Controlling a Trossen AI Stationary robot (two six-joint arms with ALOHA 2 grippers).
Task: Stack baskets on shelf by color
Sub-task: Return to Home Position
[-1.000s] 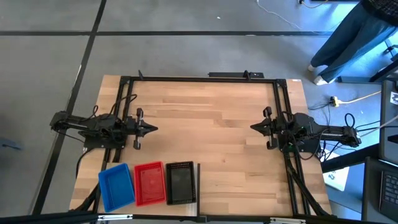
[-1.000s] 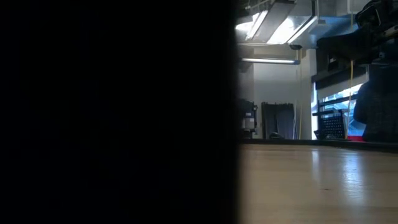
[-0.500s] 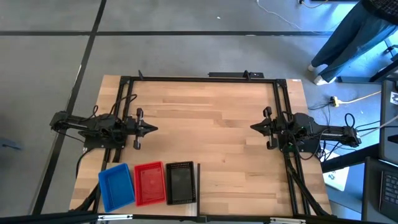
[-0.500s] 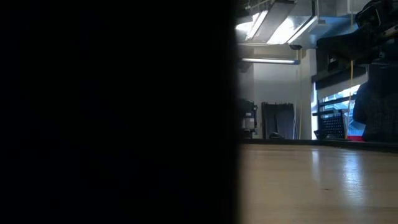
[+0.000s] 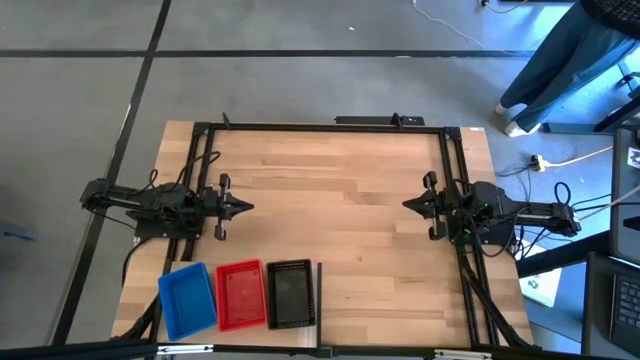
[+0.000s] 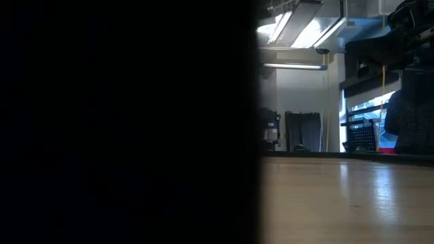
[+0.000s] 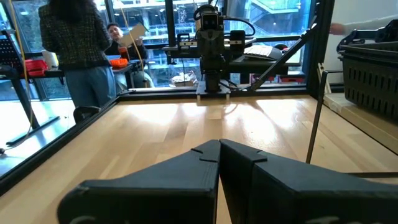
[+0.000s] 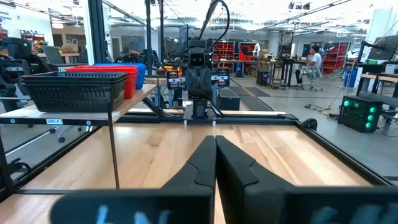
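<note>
On the shelf (image 8: 93,116), a pale raised panel at the table's near left, stand a blue basket (image 5: 187,299), a red basket (image 5: 240,295) and a black basket (image 5: 290,294) side by side. The right wrist view shows them from the side, the black basket (image 8: 74,91) foremost. My left gripper (image 5: 248,208) hangs shut over the table's left side and points toward the right. Opposite it, my right gripper (image 5: 408,204) hangs shut over the right side. Only the right one is far from the baskets; both touch nothing.
The bare wooden tabletop (image 5: 340,200) lies between the two arms. A thin dark post (image 7: 316,112) holds up the shelf's corner. A person (image 5: 560,60) stands beyond the table's far right corner. A dark mass fills the left half of the low view.
</note>
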